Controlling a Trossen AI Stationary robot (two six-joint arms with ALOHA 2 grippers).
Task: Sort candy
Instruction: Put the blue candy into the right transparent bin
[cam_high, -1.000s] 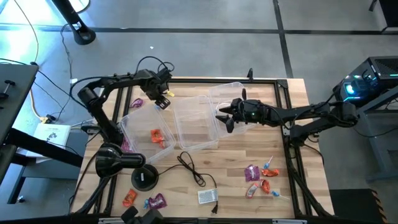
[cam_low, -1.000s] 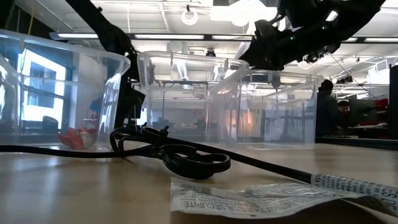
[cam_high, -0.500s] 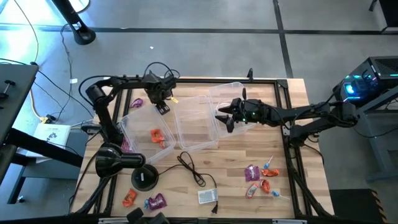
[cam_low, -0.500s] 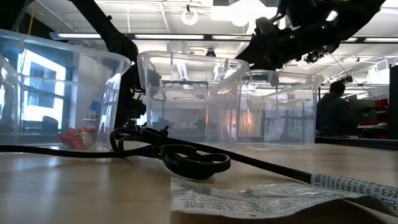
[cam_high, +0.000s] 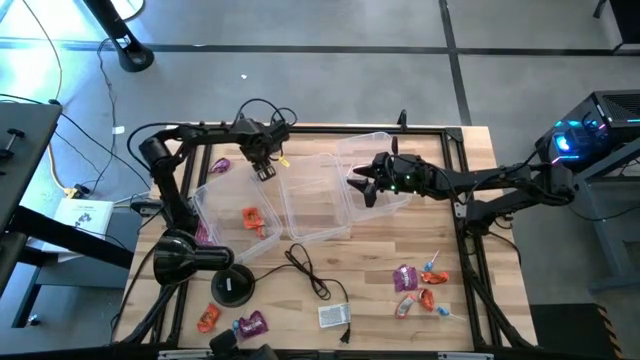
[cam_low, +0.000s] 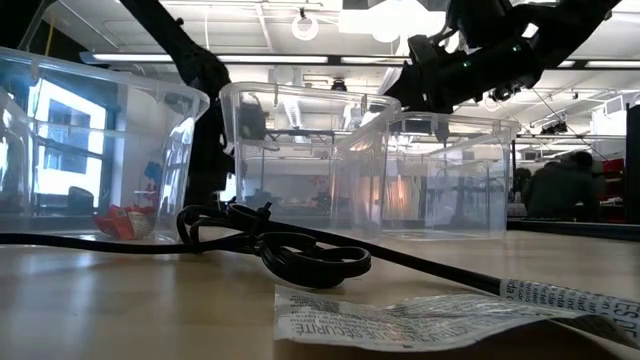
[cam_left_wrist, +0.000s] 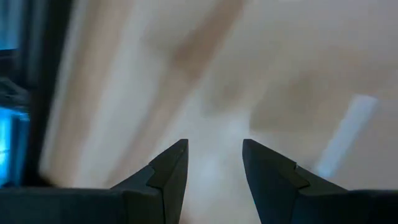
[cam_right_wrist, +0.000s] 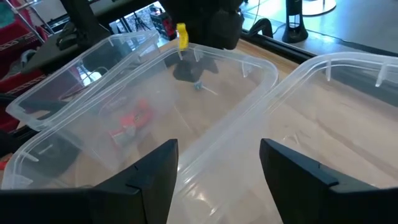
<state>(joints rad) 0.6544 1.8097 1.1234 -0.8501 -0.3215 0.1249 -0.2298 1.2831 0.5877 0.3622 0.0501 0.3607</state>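
Three clear bins stand in a row: left (cam_high: 235, 205), middle (cam_high: 315, 195), right (cam_high: 380, 160). An orange-red candy (cam_high: 250, 218) lies on the left bin's floor. A small light blue candy with a stick (cam_right_wrist: 199, 85) lies under my left gripper, on the table beyond the bins. More candy lies loose on the table: a purple one at the far left (cam_high: 220, 165), a few near the front left (cam_high: 207, 318), a pile at the right (cam_high: 418, 285). My left gripper (cam_high: 266, 168) hangs part open, low over the table just beyond the left bin's far right corner, holding nothing. My right gripper (cam_high: 362, 187) hovers open over the rims between the middle and right bins.
A small white paper label on a black cable (cam_high: 310, 270) lies near the front edge. A black round stand (cam_high: 232, 287) sits beside the left bin. People move in the room behind the table in the low view.
My left gripper has shifted a little toward the table's right edge low over the table just beyond the left bin's far corner and has rolled about its own axis, its fingers staying apart.
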